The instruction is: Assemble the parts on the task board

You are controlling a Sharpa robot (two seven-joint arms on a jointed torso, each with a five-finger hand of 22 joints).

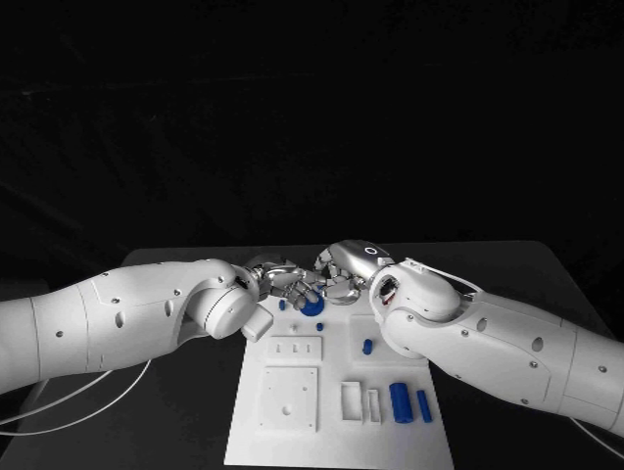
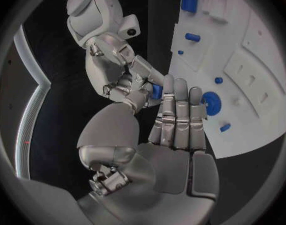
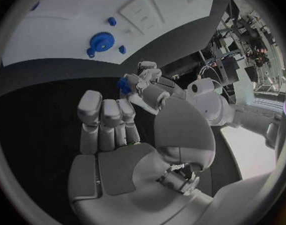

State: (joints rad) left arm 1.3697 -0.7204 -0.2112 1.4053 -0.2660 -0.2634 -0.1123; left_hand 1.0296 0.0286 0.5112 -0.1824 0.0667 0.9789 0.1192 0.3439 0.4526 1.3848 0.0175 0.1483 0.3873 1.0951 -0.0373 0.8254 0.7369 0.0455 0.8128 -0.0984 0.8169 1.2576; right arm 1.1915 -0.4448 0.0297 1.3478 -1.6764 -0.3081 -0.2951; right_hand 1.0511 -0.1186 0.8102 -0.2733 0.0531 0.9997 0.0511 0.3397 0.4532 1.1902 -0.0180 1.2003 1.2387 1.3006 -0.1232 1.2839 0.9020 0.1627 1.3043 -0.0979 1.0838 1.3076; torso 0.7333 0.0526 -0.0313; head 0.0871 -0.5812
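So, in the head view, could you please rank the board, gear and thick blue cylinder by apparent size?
1. Board.
2. Thick blue cylinder.
3. Gear.

White task board (image 1: 291, 431) lay mid-bench, left hand (image 1: 276, 282) and right hand (image 1: 343, 279) met fingertip to fingertip above its far edge, blue gear (image 1: 313, 305) just below them, blue cylinders (image 1: 408, 402) stood near its right edge.

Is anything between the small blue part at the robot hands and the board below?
The blue gear is. The small blue plastic part sits between the fingertips of the left robot hand and right robot hand, over the white task board's far end, where a blue toothed gear lies.
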